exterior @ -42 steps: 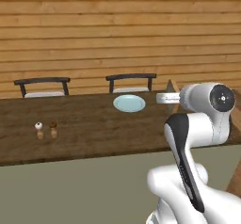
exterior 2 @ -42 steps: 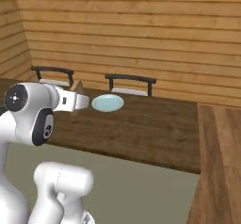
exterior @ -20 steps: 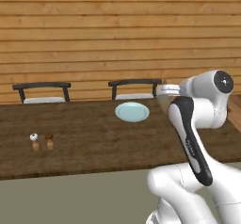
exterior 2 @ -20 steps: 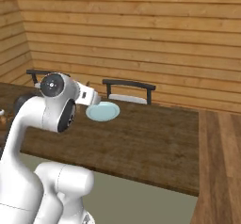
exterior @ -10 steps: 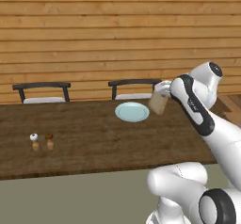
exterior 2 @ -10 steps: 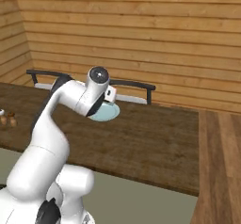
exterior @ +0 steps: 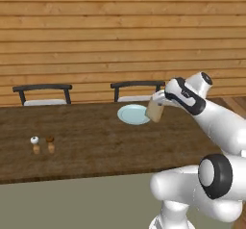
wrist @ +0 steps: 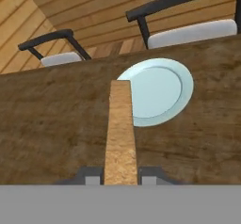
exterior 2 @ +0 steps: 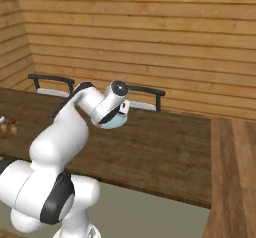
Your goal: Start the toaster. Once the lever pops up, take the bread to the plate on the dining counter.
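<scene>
Shakers, two of them (exterior: 42, 145), stand together at the left of the bench (exterior: 86, 146), one white-topped and one brown-topped, well apart from the work. Further right lies the plate (exterior: 134, 114), flat on the dark wood near the far edge, in front of the second chair (exterior: 137, 89). Just beside its right rim hangs the bread (exterior: 155, 109), held on edge above the bench and not yet over the plate. The gripper (exterior: 162, 100) is closed on the slice's upper end, so the slice dangles down from it. In the hand view the bread (wrist: 120, 133) runs as a thin tan strip up from between the two fingertips (wrist: 89, 176), its far end overlapping the near-left rim of the plate (wrist: 181, 84). That edge-on hold probably follows from lifting it out of a toaster slot; it will likely need to be carried a little further over the plate before release.

The bench is long, brown, wood-grained, with a pale front. Behind it stand two dark chairs with pale seats, and a wall of horizontal wooden planks.
</scene>
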You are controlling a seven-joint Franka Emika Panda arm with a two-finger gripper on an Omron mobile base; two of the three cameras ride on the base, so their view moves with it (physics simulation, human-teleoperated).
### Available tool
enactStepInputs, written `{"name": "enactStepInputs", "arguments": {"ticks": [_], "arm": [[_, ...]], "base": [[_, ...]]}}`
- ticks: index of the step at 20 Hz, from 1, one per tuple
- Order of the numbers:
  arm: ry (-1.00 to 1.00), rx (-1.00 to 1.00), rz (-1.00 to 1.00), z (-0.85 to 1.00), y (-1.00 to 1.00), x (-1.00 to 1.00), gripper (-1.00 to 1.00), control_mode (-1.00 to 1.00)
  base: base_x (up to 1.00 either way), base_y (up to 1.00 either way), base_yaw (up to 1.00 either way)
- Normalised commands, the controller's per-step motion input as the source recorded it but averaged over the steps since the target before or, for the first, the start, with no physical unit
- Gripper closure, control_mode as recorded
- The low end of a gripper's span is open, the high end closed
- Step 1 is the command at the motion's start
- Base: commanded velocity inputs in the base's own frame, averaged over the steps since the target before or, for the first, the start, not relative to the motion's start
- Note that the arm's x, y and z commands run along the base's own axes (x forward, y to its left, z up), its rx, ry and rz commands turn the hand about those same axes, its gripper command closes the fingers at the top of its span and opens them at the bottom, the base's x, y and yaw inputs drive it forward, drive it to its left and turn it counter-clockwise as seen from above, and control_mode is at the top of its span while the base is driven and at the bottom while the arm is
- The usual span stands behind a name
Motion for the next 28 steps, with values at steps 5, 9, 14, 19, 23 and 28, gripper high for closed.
{"name": "enactStepInputs", "arguments": {"ticks": [5,9,14,19,23,28], "arm": [[-0.02,0.03,0.07,-0.22,0.05,0.83,1.00,-1.00],[0.06,0.02,0.06,0.00,0.00,1.00,1.00,-1.00],[0.11,0.00,0.01,-0.02,0.26,0.62,1.00,-1.00],[0.04,0.00,0.01,-0.11,0.11,0.04,1.00,-1.00],[0.00,0.00,0.00,-0.13,0.10,0.00,1.00,-1.00],[0.00,0.00,0.00,-0.34,0.49,0.00,1.00,-1.00]], "base": [[0.00,0.00,0.00],[0.00,0.00,0.00],[0.00,0.00,0.00],[0.00,0.00,0.00],[0.00,0.00,0.00],[0.00,0.00,0.00]]}}
